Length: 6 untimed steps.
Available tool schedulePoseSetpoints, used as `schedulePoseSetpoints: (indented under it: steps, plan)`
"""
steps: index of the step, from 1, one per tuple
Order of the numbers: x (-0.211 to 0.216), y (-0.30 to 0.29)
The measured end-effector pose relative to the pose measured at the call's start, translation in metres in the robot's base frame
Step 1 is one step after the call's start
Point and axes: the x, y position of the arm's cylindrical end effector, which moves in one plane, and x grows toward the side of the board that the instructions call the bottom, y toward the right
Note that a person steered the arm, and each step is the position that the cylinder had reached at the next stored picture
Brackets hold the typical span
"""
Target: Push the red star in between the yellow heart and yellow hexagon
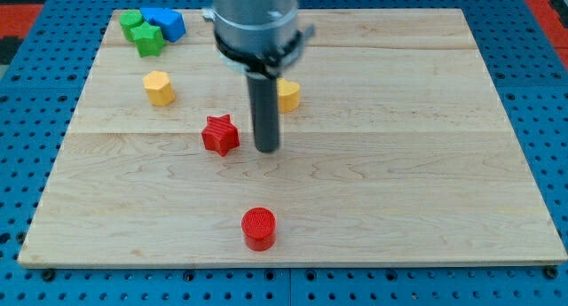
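Note:
The red star (220, 135) lies on the wooden board (399, 182) a little left of centre. My tip (267, 150) stands just to the star's right, with a small gap between them. The yellow hexagon (159, 88) sits up and to the left of the star. The yellow heart (288, 96) sits up and to the right of the star, partly hidden behind my rod. The star lies below the line between the two yellow blocks.
A red cylinder (258, 229) stands near the view's bottom, below the star. At the top left corner sit two green blocks (142, 32) and blue blocks (165, 23) bunched together. The arm's grey body (255, 22) hangs over the top middle.

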Motion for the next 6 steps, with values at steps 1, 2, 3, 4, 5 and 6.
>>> schedulePoseSetpoints:
  steps: [1, 2, 3, 4, 5, 6]
  plan:
    - [-0.002, -0.044]
    - [0.0, -0.084]
    - [0.004, -0.106]
    - [-0.027, -0.098]
    - [-0.044, -0.09]
    - [-0.027, -0.072]
